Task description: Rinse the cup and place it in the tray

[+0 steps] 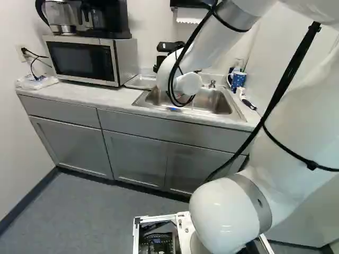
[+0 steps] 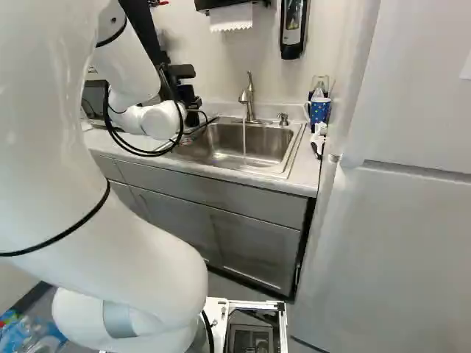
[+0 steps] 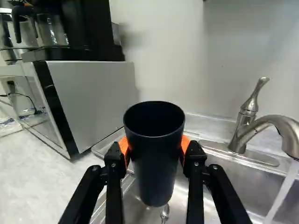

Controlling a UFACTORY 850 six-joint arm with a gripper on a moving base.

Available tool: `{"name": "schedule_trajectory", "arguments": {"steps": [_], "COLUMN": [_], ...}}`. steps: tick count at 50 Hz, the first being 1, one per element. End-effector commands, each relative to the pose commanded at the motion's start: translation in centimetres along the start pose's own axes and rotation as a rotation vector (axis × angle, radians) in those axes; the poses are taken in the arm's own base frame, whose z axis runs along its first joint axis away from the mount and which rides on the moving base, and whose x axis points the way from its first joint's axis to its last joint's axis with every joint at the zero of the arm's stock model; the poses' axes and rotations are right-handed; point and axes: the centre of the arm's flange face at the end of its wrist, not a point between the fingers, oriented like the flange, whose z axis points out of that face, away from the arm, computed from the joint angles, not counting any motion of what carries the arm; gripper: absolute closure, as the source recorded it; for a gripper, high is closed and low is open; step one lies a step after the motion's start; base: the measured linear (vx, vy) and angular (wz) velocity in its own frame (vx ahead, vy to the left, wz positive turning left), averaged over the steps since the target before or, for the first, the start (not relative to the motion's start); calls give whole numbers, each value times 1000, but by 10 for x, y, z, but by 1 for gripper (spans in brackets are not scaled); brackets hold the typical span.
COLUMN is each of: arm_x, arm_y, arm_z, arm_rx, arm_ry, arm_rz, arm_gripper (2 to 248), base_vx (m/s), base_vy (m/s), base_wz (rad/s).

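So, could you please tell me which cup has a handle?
The blue spotted mug, on the counter beside the sink; the dark cup, held in the gripper, shows none.

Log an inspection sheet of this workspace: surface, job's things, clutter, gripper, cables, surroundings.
Surface: pale countertop around a steel sink.
Job's things: dark cup held mouth up, clear of the water stream from the faucet; metal tray between microwave and sink.
Clutter: blue mug at the sink's far side from the microwave; plastic-wrapped item beside the microwave; small metal utensil below the cup.
Gripper: pads closed on the cup from both sides.
Cables: black cable along the arm.
Surroundings: coffee maker atop the microwave.
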Motion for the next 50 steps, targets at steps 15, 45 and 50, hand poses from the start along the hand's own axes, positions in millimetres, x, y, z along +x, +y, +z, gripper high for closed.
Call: {"name": "schedule_trajectory", "arguments": {"steps": [15,45,50], "arm_x": [0,-18,-23], "arm_y": [23,68,74], "arm_z": [-4,9,8], "arm_rx": [-63,-160,-174], "arm_ry": [1,-39,-50], "arm_rz": [19,27,28], "arm_gripper": [127,127,127], "base_vx": [0,0,0], "base_vy": [0,0,0], "base_wz": [0,0,0]}}
